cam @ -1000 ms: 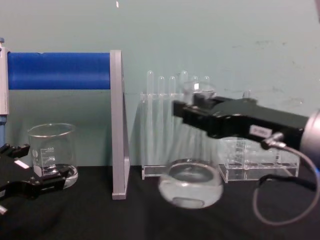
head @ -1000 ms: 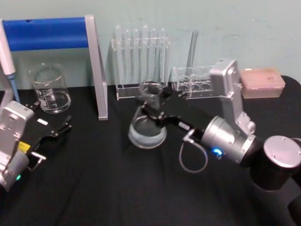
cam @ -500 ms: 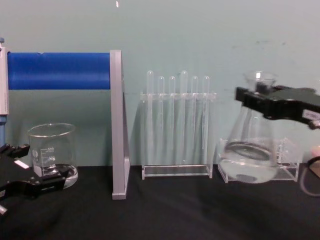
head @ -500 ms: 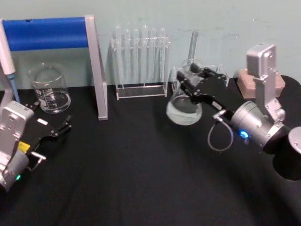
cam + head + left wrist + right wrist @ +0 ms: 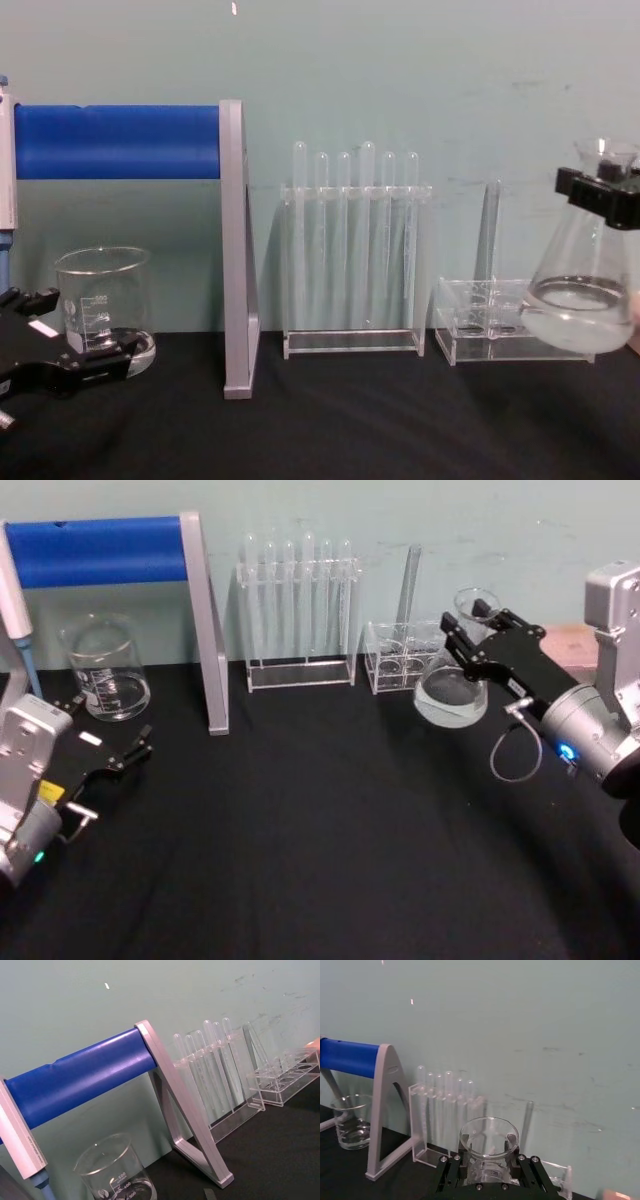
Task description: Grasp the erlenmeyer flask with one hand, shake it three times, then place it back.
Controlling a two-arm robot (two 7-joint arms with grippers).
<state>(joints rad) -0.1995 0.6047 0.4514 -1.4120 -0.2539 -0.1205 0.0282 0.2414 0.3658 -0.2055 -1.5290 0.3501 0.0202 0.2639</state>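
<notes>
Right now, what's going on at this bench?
The right hand is shut on the neck of the erlenmeyer flask and holds it tilted, apparently just off the black table, in front of the small clear rack. The flask holds a little liquid. The left hand rests open at the left, near the beaker.
</notes>
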